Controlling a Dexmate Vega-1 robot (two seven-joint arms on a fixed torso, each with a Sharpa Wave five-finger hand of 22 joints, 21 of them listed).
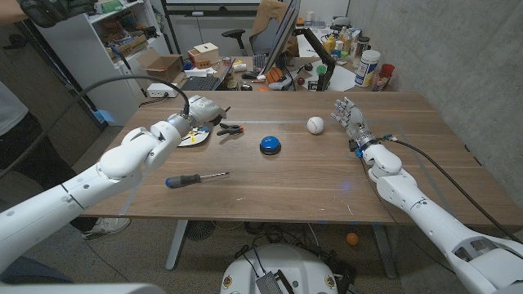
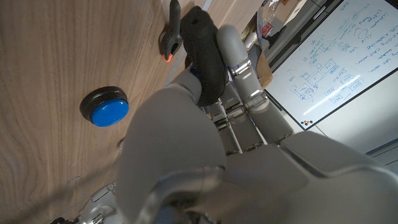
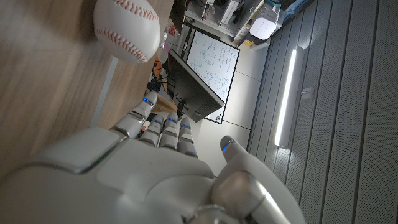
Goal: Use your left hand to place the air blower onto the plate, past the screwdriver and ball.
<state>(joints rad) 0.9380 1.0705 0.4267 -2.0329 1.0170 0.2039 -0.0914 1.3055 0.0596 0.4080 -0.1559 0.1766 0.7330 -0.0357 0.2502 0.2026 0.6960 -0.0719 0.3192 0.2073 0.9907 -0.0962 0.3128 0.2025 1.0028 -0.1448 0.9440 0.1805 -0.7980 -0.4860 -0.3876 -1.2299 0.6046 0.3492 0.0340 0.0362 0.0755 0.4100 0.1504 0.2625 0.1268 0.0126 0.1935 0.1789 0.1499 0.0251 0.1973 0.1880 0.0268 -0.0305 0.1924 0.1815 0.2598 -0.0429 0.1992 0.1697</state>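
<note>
Air blower [image 2: 204, 53] seemingly in left robot hand [image 1: 198, 109]

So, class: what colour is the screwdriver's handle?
Blue, with a black tip end, on the screwdriver; it shows best in the head view.

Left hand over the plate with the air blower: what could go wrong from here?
1. The left hand grips the black rubber air blower over the yellow-patterned plate, which is mostly hidden beneath it; release may be misjudged.
2. The blower looks rounded, so it might roll off the plate.
3. The black clamp with orange tips lies right beside the plate; opening fingers or the blower could knock it.
</note>
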